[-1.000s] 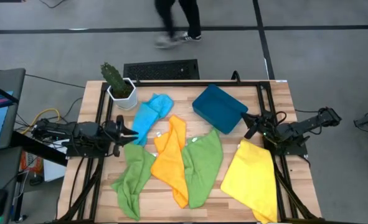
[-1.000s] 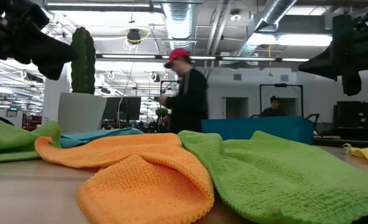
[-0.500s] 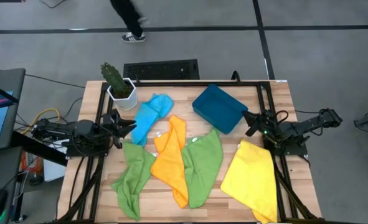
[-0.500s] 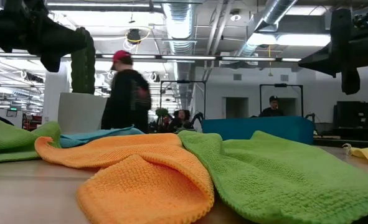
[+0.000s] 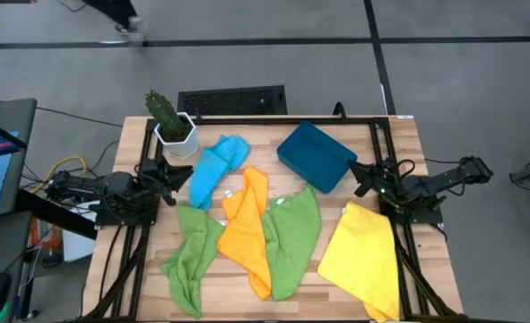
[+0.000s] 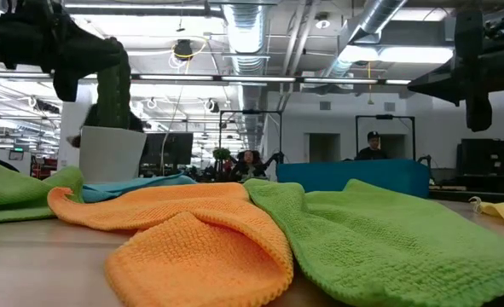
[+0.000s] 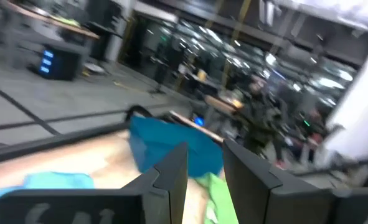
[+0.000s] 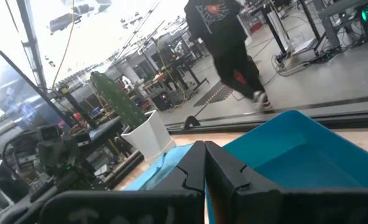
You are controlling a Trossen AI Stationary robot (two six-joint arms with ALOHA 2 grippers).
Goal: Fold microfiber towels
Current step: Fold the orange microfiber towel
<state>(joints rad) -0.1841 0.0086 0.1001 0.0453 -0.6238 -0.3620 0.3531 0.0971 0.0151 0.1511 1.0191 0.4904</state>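
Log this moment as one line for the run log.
phase: pre-grasp | left gripper: open, beside light blue towel | right gripper: shut, near teal bin | towels: all unfolded on table

The tabletop (image 5: 336, 269) is evenly lit from above, with only soft shadows cast. In the low view, glare is given off by ceiling lights (image 6: 379, 53). The left wrist view is heavily smeared; the teal bin is rendered blurrily.

Overhead, table-level, two wrist views; shared teal bin (image 5: 316, 156).
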